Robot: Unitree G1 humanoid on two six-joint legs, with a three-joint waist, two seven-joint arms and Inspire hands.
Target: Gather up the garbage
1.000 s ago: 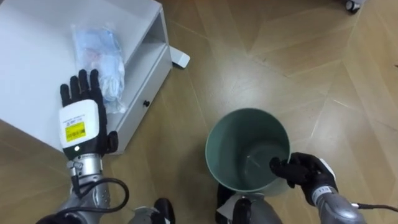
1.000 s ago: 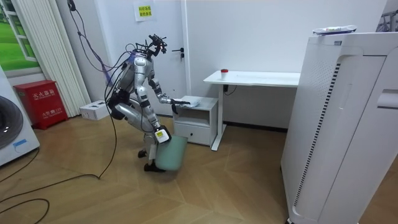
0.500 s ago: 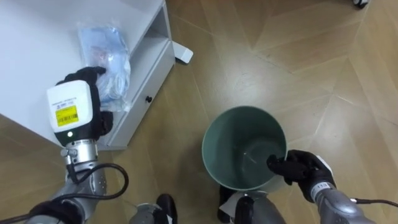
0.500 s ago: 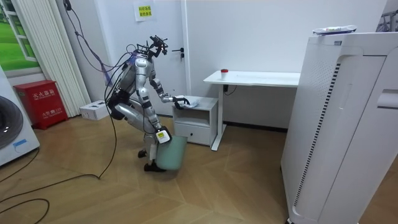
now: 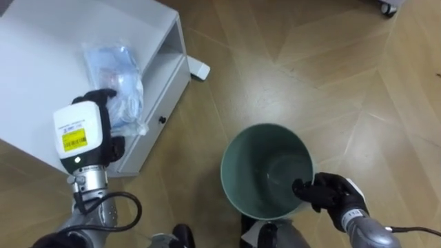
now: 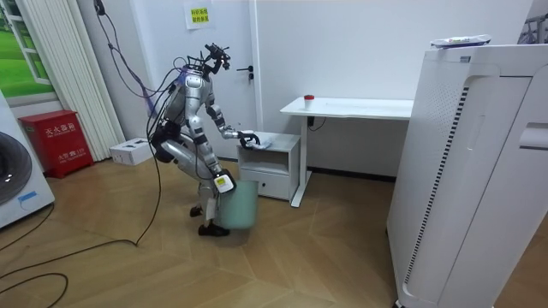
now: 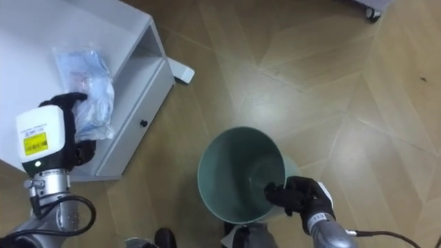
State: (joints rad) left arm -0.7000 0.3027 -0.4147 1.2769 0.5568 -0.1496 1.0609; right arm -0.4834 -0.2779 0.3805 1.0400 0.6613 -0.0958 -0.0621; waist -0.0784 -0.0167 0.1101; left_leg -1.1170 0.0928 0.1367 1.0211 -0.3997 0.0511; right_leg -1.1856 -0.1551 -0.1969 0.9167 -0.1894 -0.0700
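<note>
**Left eye view.** The left hand (image 5: 83, 134) rests on top of the low white cabinet (image 5: 41, 48), close to the front edge. Its fingers (image 5: 103, 95) are curled down over the near end of the plastic bag (image 5: 114, 72), which is the garbage. The bag lies flat on the cabinet top and has not been lifted. In my judgement this is the grasp being taken.

The right hand (image 5: 331, 196) has its fingers wrapped over the rim of the green waste bin (image 5: 251, 155). The bin's mouth faces up and it looks empty. It sits off the cabinet's front, well apart from the bag. It appears to be held there so that the bag needs only a short carry to reach it.

**Room view.** The robot stands bent forward at the cabinet's side, with one arm stretched over the top and the bin held low by its legs. I cannot tell whether the bin touches the floor.

A white desk (image 6: 351, 107) stands just beyond the cabinet, with a small red object (image 6: 309, 98) on its worktop. A tall white appliance (image 6: 479, 171) occupies the room view's right. A red box (image 6: 56, 141) sits by the curtains at the room view's left.

**Right eye view.** The cabinet front shows an open shelf above a drawer with a dark knob (image 7: 143, 124). The wooden parquet floor (image 7: 331, 96) around the bin is bare, so nothing obstructs the transfer.
</note>
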